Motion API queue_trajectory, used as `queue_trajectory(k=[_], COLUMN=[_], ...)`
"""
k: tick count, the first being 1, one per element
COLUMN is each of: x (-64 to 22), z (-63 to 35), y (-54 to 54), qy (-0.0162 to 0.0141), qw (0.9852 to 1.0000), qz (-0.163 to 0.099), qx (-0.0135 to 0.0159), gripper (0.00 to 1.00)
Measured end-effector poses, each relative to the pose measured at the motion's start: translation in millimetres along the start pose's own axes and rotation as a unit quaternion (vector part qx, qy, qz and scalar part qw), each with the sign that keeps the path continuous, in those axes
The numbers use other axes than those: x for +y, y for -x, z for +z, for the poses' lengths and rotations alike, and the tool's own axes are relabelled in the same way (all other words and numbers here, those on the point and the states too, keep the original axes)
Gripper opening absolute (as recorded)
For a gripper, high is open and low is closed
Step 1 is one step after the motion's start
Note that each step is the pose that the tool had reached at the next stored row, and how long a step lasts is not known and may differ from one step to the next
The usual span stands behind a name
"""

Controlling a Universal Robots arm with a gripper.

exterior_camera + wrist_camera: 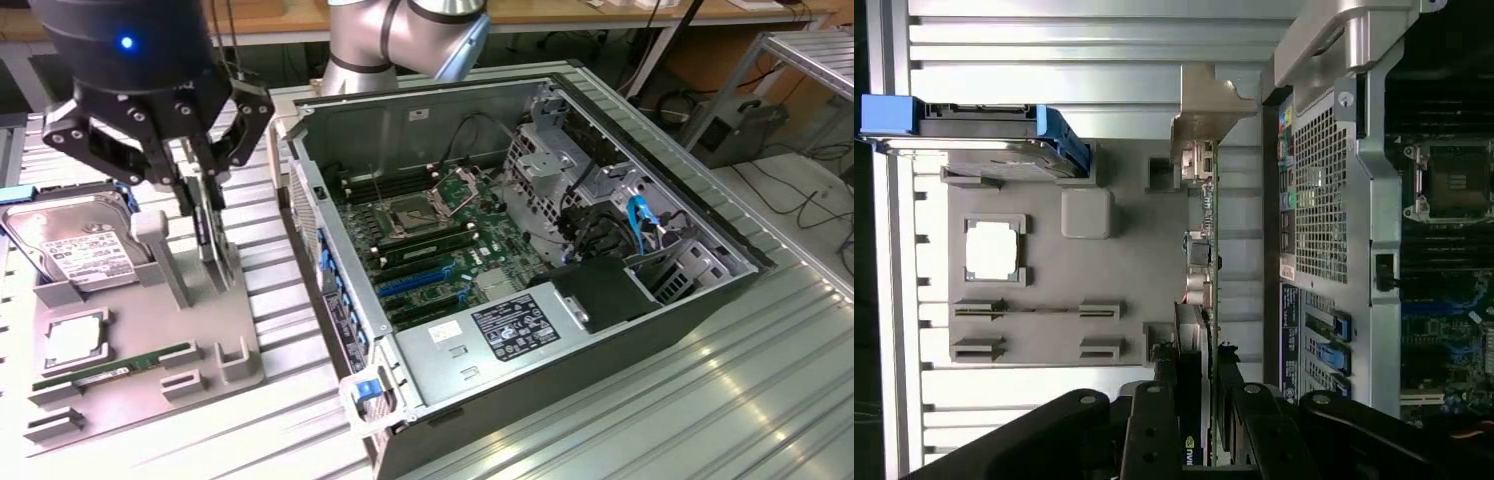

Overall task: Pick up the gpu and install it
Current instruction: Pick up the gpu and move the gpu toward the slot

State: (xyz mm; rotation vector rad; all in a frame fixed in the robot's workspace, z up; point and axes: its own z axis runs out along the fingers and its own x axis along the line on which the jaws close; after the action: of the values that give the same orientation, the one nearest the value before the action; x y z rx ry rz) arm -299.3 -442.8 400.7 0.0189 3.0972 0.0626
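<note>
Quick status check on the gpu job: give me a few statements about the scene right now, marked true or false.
1. The gpu is seated in the PC case. False: it stands upright in the gray holder.
2. The gripper is at the gpu. True.
3. The hard drive lies inside the case. False: it rests on the holder.
4. The case's side is open, motherboard exposed. True.

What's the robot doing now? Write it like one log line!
gripper: shut on gpu | gpu: upright in gray holder | PC case: open
</note>
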Motion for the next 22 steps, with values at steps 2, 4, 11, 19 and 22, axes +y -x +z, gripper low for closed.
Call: queue_trajectory(k=[2, 4, 11, 19, 22], x=[-4.0, -7.1, -12.8, -15.8, -16.1], z=[-9.9, -17.6, -28.7, -27.8, -27.2], y=[9.3, 18.4, 52.0, 101.0, 114.8], qy=[0.0017, 0.004, 0.0125, 0.0166, 0.0168], qw=[1.0, 1.0, 0.9999, 0.9998, 0.9998], qz=[0.0, 0.0, 0.001, 0.001, 0.001], qx=[0.0001, 0.0003, 0.0019, 0.0095, 0.0125], gripper=[0.26, 0.26, 0.26, 0.26, 0.26])
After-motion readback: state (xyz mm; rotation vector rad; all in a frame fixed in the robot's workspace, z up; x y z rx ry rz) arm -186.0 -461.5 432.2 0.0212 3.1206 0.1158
